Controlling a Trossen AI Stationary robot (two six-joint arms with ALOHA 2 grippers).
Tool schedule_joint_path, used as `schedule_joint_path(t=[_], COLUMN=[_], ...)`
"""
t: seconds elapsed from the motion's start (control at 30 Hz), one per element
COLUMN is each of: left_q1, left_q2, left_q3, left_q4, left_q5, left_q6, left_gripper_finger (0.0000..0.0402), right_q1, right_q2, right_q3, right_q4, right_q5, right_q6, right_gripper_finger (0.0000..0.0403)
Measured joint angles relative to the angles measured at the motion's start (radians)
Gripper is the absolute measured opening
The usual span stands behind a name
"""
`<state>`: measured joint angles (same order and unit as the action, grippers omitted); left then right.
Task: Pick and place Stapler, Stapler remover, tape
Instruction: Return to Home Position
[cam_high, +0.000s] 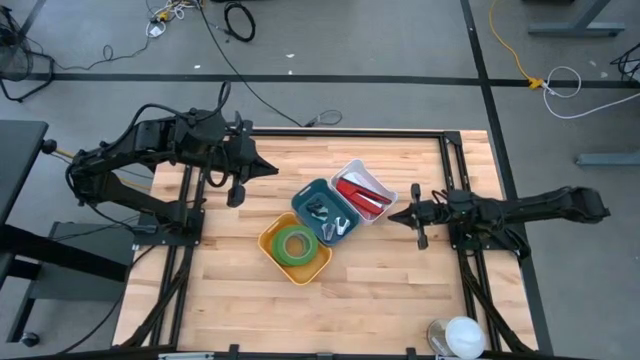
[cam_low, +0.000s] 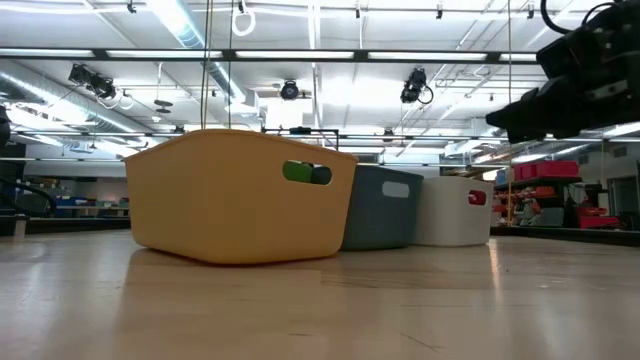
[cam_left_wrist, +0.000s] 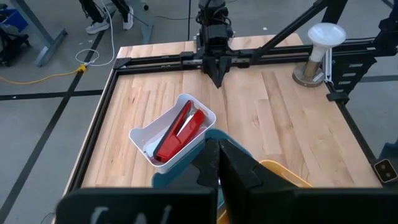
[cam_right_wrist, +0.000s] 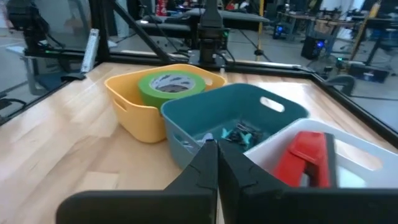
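Stapler (cam_high: 362, 195) just beside right gripper (cam_high: 395, 214)

Red stapler (cam_high: 362, 195), green tape (cam_high: 295, 244), white bin (cam_high: 356, 165), yellow bin (cam_high: 266, 240), blue bin (cam_high: 300, 200), pale wood-grain table (cam_high: 400, 285).

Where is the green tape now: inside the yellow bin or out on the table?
Inside: the high view shows the green tape ringed by the walls of the yellow bin.

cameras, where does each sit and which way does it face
High view: overhead, straight down on table; left arm, right arm show.
Low view: tabletop height, facing the yellow bin; right arm upper right.
Left wrist view: faces the right arm; left gripper shut.
Right wrist view: faces the left arm; right gripper shut.
Shared: both wrist views show the red stapler, white bin.
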<state>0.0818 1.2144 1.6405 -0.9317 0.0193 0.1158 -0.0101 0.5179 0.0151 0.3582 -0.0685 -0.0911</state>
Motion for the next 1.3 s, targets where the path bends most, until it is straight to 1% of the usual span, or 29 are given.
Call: schedule_joint_path(t=[0.3, 0.73, 0.87, 1.07, 1.3], left_q1=[0.0, 0.0, 0.0, 0.0, 0.0], left_q2=[0.0, 0.0, 0.0, 0.0, 0.0], left_q3=[0.0, 0.0, 0.0, 0.0, 0.0], left_q4=[0.0, 0.0, 0.0, 0.0, 0.0], left_q5=[0.0, 0.0, 0.0, 0.0, 0.0], left_q6=[0.0, 0.0, 0.0, 0.0, 0.0], left_gripper_finger=[0.001, 0.001, 0.001, 0.001, 0.001], right_q1=[0.0, 0.0, 0.0, 0.001, 0.001], right_q2=[-0.177, -0.329, -0.367, -0.426, -0.483], right_q3=[0.0, 0.0, 0.0, 0.0, 0.0], right_q4=[-0.177, -0.341, -0.343, -0.352, -0.352], right_q5=[0.008, 0.008, 0.012, 0.067, 0.067], right_q6=[-0.001, -0.001, -0.001, 0.002, 0.003], right_gripper_finger=[0.0002, 0.0002, 0.0002, 0.0002, 0.0002])
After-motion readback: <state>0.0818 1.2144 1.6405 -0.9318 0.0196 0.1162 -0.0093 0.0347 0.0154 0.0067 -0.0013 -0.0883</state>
